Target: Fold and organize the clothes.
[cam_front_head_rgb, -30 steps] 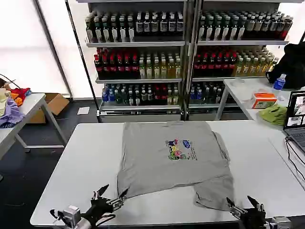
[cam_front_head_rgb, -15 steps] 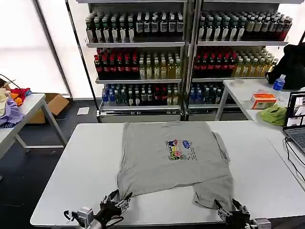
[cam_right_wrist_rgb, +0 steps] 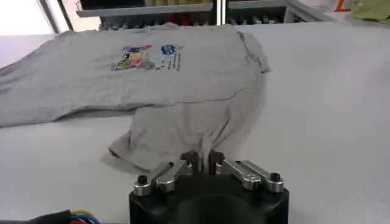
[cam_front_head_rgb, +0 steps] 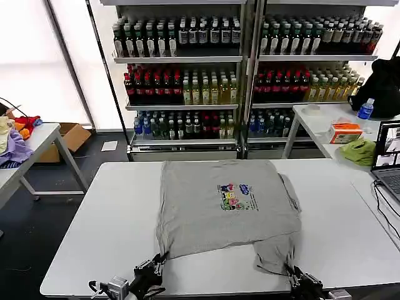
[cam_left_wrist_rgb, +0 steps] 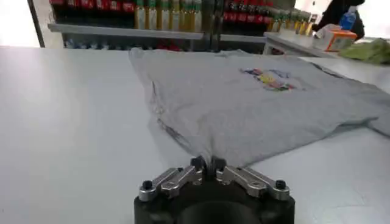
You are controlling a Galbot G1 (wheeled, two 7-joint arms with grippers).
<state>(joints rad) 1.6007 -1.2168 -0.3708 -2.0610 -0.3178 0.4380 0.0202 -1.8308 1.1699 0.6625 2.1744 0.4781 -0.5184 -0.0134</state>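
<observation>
The T-shirt's [cam_front_head_rgb: 228, 209] near edge is pinched by both — left hand [cam_left_wrist_rgb: 206, 165] and right hand [cam_right_wrist_rgb: 202, 158] clenched on cloth — so a straightening pull toward the near table edge is probably called for.

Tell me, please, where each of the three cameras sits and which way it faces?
Head view: on the robot's head, looking forward and down at the white table and light grey printed T-shirt; both grippers at the near edge.
Left wrist view: behind the left gripper, shut on the T-shirt's hem.
Right wrist view: behind the right gripper, shut on the sleeve.
All share the multicoloured chest print.
</observation>
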